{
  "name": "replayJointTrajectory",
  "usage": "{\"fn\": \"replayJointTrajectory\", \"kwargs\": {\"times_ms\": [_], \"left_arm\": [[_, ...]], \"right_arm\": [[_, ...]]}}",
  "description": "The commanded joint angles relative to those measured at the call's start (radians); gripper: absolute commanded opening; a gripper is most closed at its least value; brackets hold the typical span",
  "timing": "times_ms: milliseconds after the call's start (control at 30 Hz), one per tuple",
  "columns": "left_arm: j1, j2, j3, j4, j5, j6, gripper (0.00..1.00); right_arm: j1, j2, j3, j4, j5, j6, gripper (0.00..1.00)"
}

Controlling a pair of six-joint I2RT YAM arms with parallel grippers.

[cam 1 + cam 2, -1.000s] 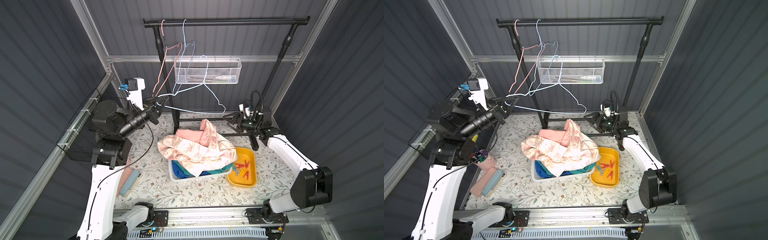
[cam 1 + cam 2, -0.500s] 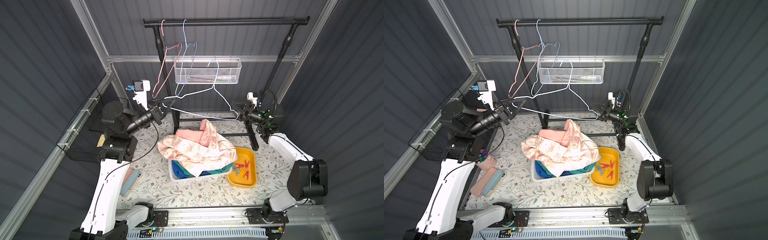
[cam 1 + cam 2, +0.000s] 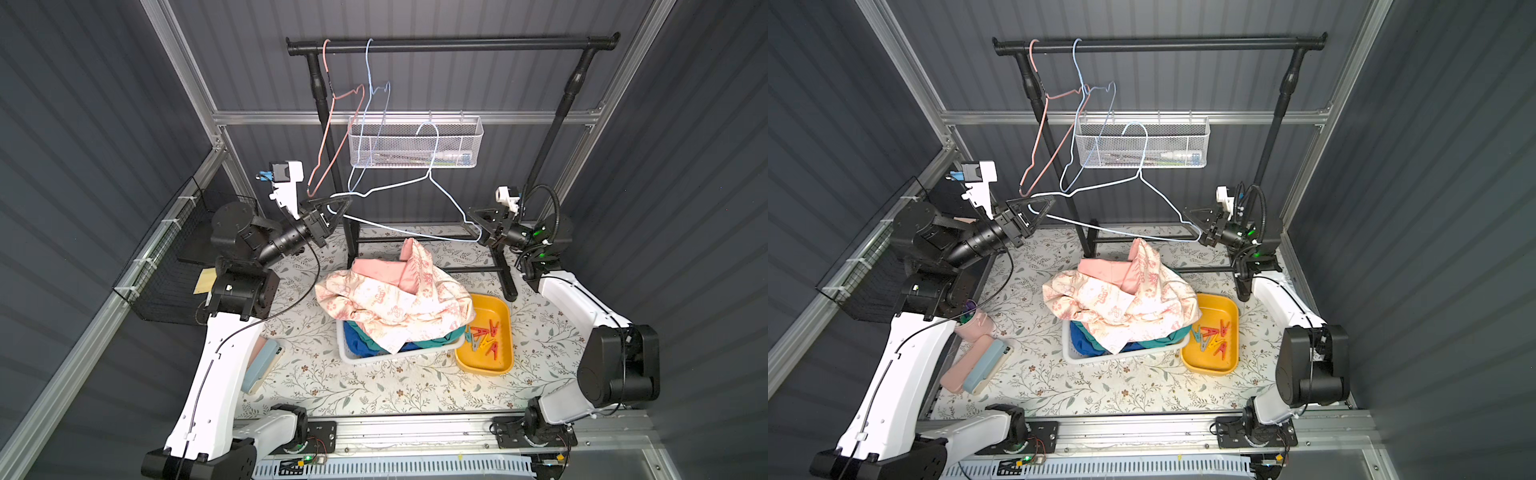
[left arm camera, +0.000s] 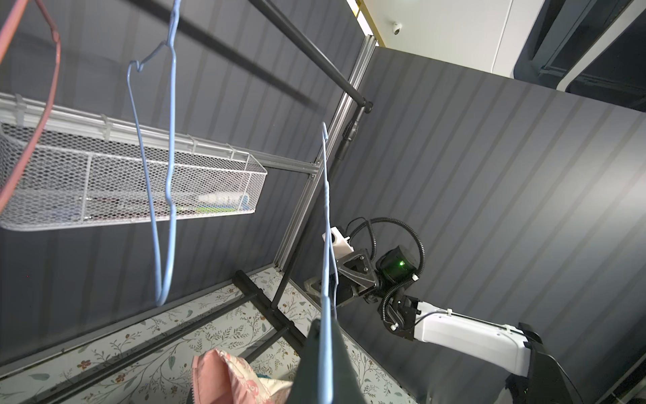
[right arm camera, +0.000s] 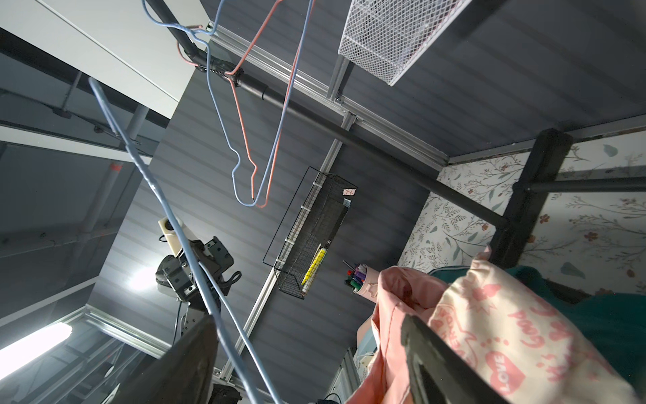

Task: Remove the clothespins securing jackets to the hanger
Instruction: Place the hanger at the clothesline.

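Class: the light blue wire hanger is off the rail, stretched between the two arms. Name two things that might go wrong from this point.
1. Only the left gripper is shut on the light blue hanger. The right gripper has its jaws open around the far corner, so the hanger may pivot or slip.
2. Its hook is free, below the rail and near the mesh basket. Lifting it might snag either.

hangers (image 4: 171, 140) 3 | jackets (image 3: 390, 303) 3 | clothespins (image 3: 484, 334) about 8, overlapping | yellow tray (image 3: 500, 365) 1 | baskets (image 3: 415, 141) 3
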Motion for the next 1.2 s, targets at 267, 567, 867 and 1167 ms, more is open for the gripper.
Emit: {"fn": "replayJointTrajectory", "kwargs": {"times_ms": [267,567,867,1167], "left_arm": [[0.013,0.0,-0.033,0.035,-0.032,-0.001,0.0],[0.021,0.036,-0.054,0.072,-0.016,-0.027,0.0],[0.027,0.045,-0.076,0.086,-0.001,-0.025,0.0],[0.036,0.059,-0.091,0.104,0.019,-0.013,0.14]], "right_arm": [[-0.008,-0.027,-0.016,0.112,-0.024,0.075,0.72],[-0.001,-0.094,-0.029,-0.099,-0.042,-0.084,0.6],[0.0,-0.113,-0.027,-0.19,-0.042,-0.154,0.39],[0.004,-0.124,-0.019,-0.2,-0.049,-0.152,0.0]]}}
